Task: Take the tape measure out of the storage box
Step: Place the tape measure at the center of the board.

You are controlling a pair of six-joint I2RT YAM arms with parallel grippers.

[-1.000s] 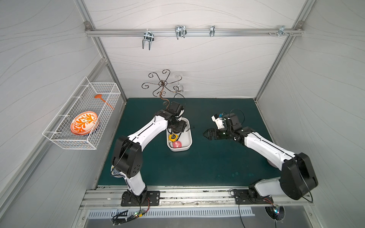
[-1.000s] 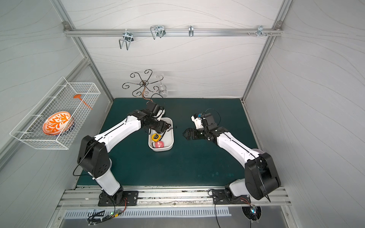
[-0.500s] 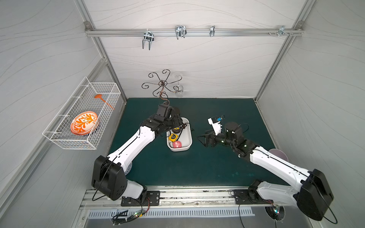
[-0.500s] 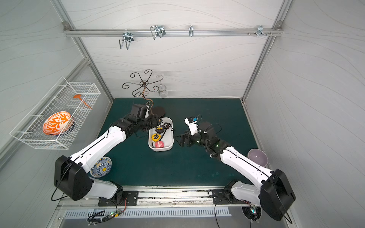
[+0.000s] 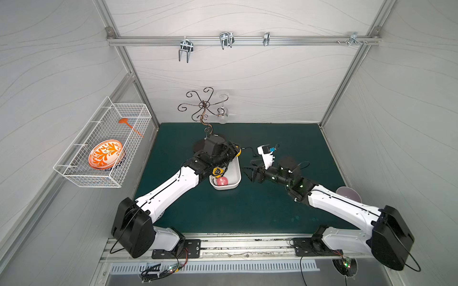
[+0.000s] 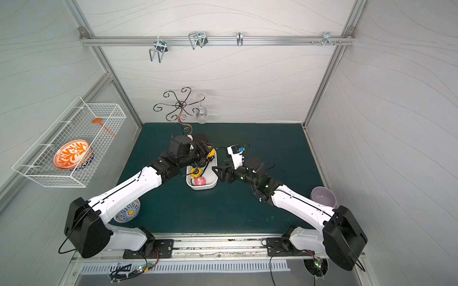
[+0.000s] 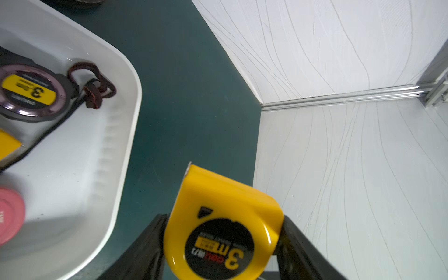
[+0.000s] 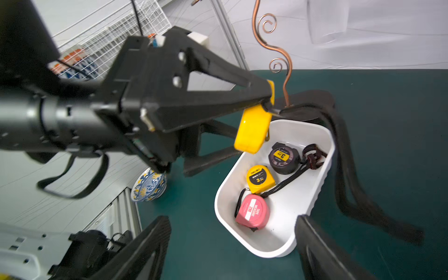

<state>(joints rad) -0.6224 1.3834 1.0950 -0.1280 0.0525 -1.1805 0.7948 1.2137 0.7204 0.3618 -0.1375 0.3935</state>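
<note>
Yellow tape measure (image 7: 221, 232) (partly off-frame)

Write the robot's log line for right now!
left gripper: shut on yellow tape measure, held in air by box | right gripper: open, empty, beside box | box: three other tape measures inside

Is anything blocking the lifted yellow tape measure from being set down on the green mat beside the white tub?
Nothing visible does. The left end effector grips the yellow tape measure above the storage box rim, with bare green mat beside it. Only the dark stand base sits close, past the box's far end.
</note>
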